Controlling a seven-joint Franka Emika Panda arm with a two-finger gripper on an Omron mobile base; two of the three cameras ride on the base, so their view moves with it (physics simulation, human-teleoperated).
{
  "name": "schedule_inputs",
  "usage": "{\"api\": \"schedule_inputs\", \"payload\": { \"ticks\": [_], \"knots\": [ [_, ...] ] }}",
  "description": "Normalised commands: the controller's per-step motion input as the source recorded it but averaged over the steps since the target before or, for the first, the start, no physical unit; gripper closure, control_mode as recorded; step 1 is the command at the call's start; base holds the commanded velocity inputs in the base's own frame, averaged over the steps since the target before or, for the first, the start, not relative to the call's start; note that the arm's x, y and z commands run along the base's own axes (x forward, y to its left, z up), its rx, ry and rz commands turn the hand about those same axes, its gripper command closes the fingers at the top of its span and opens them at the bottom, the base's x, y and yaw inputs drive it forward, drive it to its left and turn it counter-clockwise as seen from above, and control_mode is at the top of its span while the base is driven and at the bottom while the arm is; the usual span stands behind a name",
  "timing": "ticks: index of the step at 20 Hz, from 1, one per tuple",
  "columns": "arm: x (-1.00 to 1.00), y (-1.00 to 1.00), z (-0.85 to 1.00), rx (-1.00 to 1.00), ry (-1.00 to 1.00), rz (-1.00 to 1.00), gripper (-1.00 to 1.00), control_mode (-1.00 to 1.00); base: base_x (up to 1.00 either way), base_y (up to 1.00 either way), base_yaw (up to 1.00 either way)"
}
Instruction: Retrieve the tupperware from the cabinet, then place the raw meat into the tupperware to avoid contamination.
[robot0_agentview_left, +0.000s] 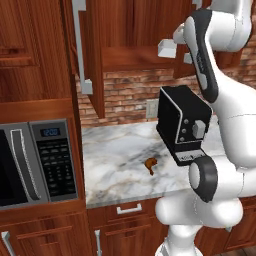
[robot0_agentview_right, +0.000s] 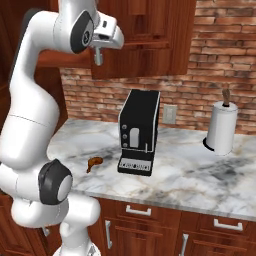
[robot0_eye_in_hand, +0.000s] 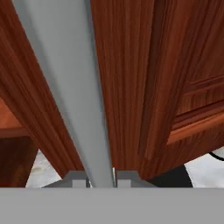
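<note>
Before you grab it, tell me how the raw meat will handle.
The raw meat is tiny and drumstick-shaped, so probably light. Its rounded body may roll or pivot on the smooth marble counter. Its narrow end looks easy to pinch, though likely slippery.

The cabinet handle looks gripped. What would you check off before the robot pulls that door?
1. Gripper closed around the silver handle: ok.
2. Left cabinet door already swung open: ok.
3. Right cabinet door partly open: ok.
4. Tupperware visible inside the cabinet: cannot tell.
5. Raw meat lying on the counter, apart from the coffee machine: ok.
</note>
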Motion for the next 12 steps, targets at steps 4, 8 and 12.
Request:
{"api": "schedule_inputs", "payload": {
  "ticks": [4,8,12],
  "knots": [
    [-0.45,-0.57,-0.15,0.07,0.00,0.25,1.00,-1.00,0.00,0.00,0.00],
    [-0.51,-0.57,-0.07,0.08,0.00,0.25,1.00,-1.00,0.00,0.00,0.00],
    [-0.81,-0.58,0.00,0.10,0.00,0.21,1.00,-1.00,0.00,0.00,0.00]
  ]
}}
